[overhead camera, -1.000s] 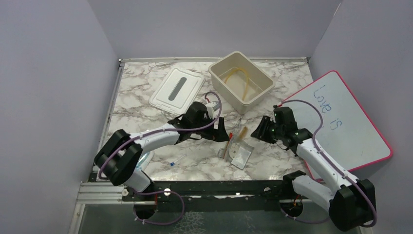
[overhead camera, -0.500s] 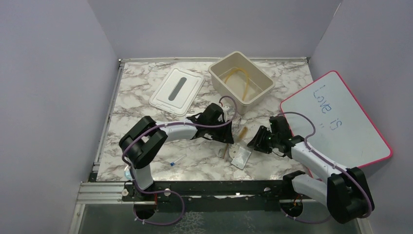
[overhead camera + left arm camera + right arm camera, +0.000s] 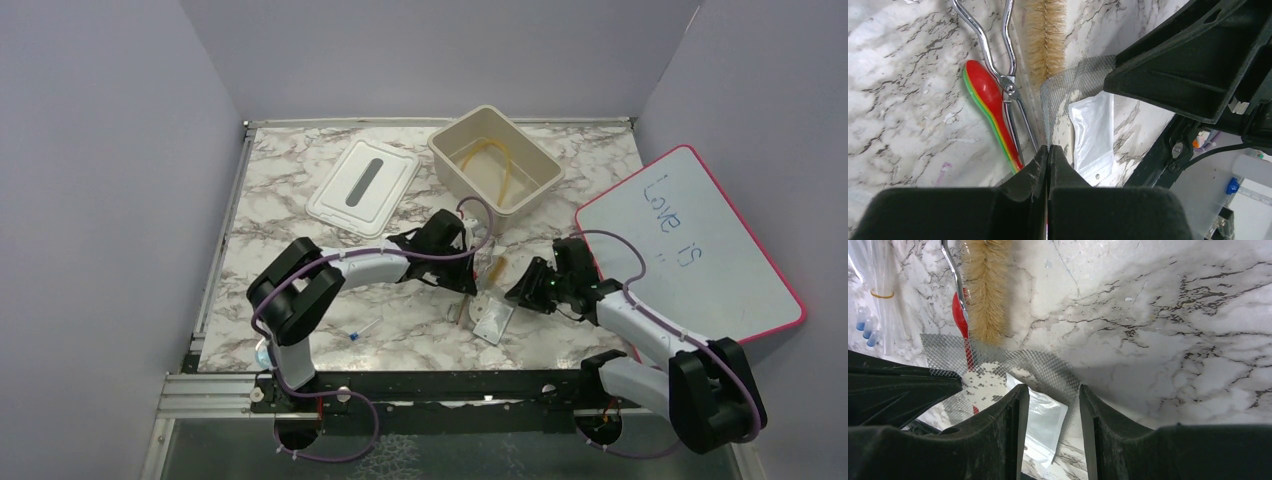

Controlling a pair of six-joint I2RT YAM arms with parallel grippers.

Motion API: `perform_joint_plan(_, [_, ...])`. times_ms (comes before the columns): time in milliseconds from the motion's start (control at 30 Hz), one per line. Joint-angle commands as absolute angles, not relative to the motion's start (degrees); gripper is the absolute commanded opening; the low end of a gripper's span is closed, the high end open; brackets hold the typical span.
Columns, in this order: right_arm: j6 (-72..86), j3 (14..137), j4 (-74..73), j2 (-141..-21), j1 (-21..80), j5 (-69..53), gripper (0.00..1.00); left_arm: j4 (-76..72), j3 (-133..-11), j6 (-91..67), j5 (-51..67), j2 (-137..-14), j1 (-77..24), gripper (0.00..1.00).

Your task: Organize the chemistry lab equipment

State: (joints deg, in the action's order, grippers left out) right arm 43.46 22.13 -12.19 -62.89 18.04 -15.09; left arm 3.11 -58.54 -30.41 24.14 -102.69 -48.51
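The chemistry lab equipment (image 3: 488, 302) is lying in a small heap on the marble table (image 3: 290, 225), on my side of the beige bin (image 3: 530, 205). I am seeing lavender walls (image 3: 100, 200) closing in the table on the left, far and right. Left of the bin a white lid (image 3: 362, 187) is resting flat, and bare marble is stretching from it toward the left wall and toward me. A small blue-tipped piece (image 3: 360, 331) is lying there, well nearer me than the bin. Inside the bin an amber tubing coil (image 3: 490, 158) is lying.

In the heap, thin metal tongs (image 3: 998, 45) are touching a red spoon-shaped piece (image 3: 990, 100). A bristle brush (image 3: 1048, 35), a wire mesh square (image 3: 1063, 95) and a clear packet (image 3: 1093, 130) are lying just beside them. The left gripper (image 3: 1048, 150) is sitting with its fingers pressed together at the mesh edge; I cannot tell whether they are pinching anything. The right gripper (image 3: 1050, 400) is sitting spread, with a mesh corner and the packet showing between its fingers. Right of the bin, the pink-edged whiteboard (image 3: 690, 245) is lying just beside the right arm.
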Motion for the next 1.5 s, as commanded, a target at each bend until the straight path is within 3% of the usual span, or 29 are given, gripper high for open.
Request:
perform_joint_plan(0, [42.2, 25.0, -14.5, -59.9, 18.1, -13.9, 0.46, 8.5, -61.6, -26.4, 21.5, -97.5, -48.8, 0.0])
perform_joint_plan(367, [37.3, 30.7, -15.4, -57.0, 18.1, -15.5, 0.48, 18.8, -64.6, -16.0, 7.6, -86.3, -48.8, 0.0])
perform_joint_plan(733, [36.2, 31.8, -11.0, -59.7, 18.1, -21.2, 0.48, 24.0, -66.0, -10.9, -1.2, -82.8, -48.8, 0.0])
perform_joint_plan(1167, [36.0, 35.2, 3.0, -65.9, 18.4, -35.9, 0.51, 26.9, -66.3, -7.7, 13.3, -82.9, -46.5, 0.0])
perform_joint_plan(1467, [42.4, 42.2, 12.1, -76.4, 22.8, -32.8, 0.52, 27.0, -66.5, -6.9, 14.5, -83.8, -46.4, 0.0])
